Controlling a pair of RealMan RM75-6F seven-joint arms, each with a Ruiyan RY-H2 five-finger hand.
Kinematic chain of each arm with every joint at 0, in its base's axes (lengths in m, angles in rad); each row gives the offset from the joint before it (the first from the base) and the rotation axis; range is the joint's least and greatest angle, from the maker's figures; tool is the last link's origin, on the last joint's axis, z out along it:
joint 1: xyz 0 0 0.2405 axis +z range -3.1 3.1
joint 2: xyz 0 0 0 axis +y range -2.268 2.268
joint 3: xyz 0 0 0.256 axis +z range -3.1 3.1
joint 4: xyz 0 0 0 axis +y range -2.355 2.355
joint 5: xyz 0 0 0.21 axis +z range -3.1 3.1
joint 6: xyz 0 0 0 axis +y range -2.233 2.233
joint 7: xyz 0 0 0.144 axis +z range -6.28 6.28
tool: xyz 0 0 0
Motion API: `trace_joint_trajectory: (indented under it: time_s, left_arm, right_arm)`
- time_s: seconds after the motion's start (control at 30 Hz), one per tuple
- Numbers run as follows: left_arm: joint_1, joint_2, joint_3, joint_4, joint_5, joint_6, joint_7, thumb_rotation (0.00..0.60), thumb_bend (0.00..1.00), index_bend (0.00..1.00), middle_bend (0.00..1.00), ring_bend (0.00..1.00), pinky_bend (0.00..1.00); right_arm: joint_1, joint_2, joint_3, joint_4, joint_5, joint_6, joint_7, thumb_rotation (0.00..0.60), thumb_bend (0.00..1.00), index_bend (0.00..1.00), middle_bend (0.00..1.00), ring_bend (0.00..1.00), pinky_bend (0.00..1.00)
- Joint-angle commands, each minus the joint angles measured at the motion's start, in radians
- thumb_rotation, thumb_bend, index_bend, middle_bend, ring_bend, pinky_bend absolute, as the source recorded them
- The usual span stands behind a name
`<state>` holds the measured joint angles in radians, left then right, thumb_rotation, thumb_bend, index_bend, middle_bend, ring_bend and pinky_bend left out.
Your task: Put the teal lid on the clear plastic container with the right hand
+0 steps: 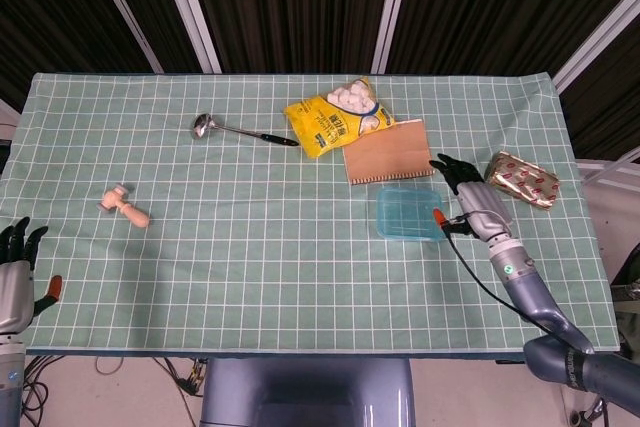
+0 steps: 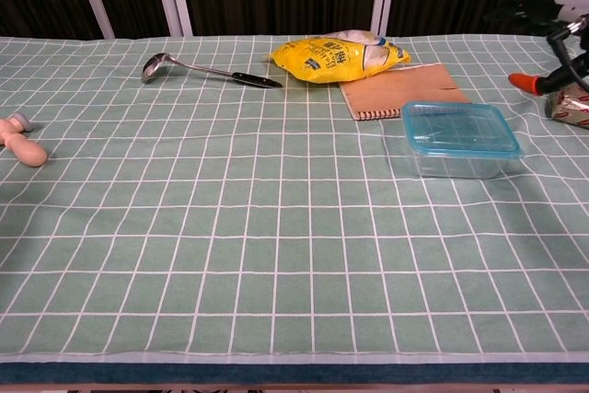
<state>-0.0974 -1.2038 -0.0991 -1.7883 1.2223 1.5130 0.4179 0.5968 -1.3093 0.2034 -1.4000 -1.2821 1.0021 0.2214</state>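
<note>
Lid: we see the flat teal plastic lid point(image 2: 460, 125) seated level on the clear rectangular plastic container point(image 2: 457, 156), so we judge the covering done.
Position: the container stands on the green checked desk point(image 1: 250, 247), just in front of the brown spiral notebook point(image 1: 388, 151).
Right hand: the right hand point(image 1: 472, 202) is beside the container, apart from it, fingers spread, holding nothing.
Left hand: the left hand point(image 1: 14, 267) hovers by the desk's left side, fingers apart, empty.
</note>
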Motion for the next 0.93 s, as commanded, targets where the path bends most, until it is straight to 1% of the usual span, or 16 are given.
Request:
trace_joint_trajectory:
  time_s: [0.03, 0.13, 0.23, 0.33, 0.47, 0.6, 0.67, 0.77, 0.93]
  left_arm:
    - [0.002, 0.001, 0.006, 0.006, 0.030, 0.011, -0.011, 0.600, 0.36, 0.15, 0.00, 0.00, 0.00]
    - [0.005, 0.002, 0.013, 0.007, 0.064, 0.024, -0.028, 0.600, 0.36, 0.15, 0.00, 0.00, 0.00]
    - [0.012, 0.006, 0.024, 0.003, 0.101, 0.035, -0.052, 0.600, 0.36, 0.15, 0.00, 0.00, 0.00]
    - [0.016, 0.009, 0.035, -0.004, 0.129, 0.038, -0.067, 0.600, 0.36, 0.15, 0.00, 0.00, 0.00]
    - [0.023, 0.016, 0.044, -0.016, 0.157, 0.047, -0.086, 0.600, 0.36, 0.15, 0.00, 0.00, 0.00]
    - [0.028, 0.030, 0.050, -0.028, 0.172, 0.048, -0.102, 0.600, 0.36, 0.15, 0.00, 0.00, 0.00]
    - [0.030, 0.035, 0.053, -0.029, 0.180, 0.047, -0.108, 0.600, 0.36, 0.15, 0.00, 0.00, 0.00]
    - [0.033, 0.039, 0.059, -0.033, 0.192, 0.047, -0.116, 0.600, 0.36, 0.15, 0.00, 0.00, 0.00]
    - [0.041, 0.043, 0.068, -0.037, 0.216, 0.056, -0.122, 0.600, 0.36, 0.15, 0.00, 0.00, 0.00]
  right_arm:
    - [-0.094, 0.110, 0.000, -0.175, 0.051, 0.139, -0.166, 0.600, 0.43, 0.03, 0.00, 0.00, 0.00]
    - [-0.170, 0.156, -0.027, -0.272, 0.043, 0.250, -0.238, 0.600, 0.42, 0.02, 0.00, 0.00, 0.00]
    - [-0.256, 0.191, -0.075, -0.332, 0.000, 0.367, -0.299, 0.600, 0.42, 0.02, 0.00, 0.00, 0.00]
    - [-0.335, 0.202, -0.127, -0.349, -0.061, 0.472, -0.334, 0.600, 0.42, 0.02, 0.00, 0.00, 0.00]
    - [-0.426, 0.183, -0.189, -0.322, -0.143, 0.584, -0.341, 0.600, 0.42, 0.02, 0.00, 0.00, 0.00]
    - [-0.487, 0.151, -0.233, -0.274, -0.204, 0.647, -0.346, 0.600, 0.42, 0.02, 0.00, 0.00, 0.00]
    - [-0.507, 0.133, -0.246, -0.252, -0.225, 0.663, -0.354, 0.600, 0.42, 0.02, 0.00, 0.00, 0.00]
    - [-0.522, 0.112, -0.259, -0.230, -0.246, 0.663, -0.368, 0.600, 0.42, 0.02, 0.00, 0.00, 0.00]
    - [-0.530, 0.094, -0.258, -0.217, -0.269, 0.660, -0.386, 0.600, 0.42, 0.02, 0.00, 0.00, 0.00]
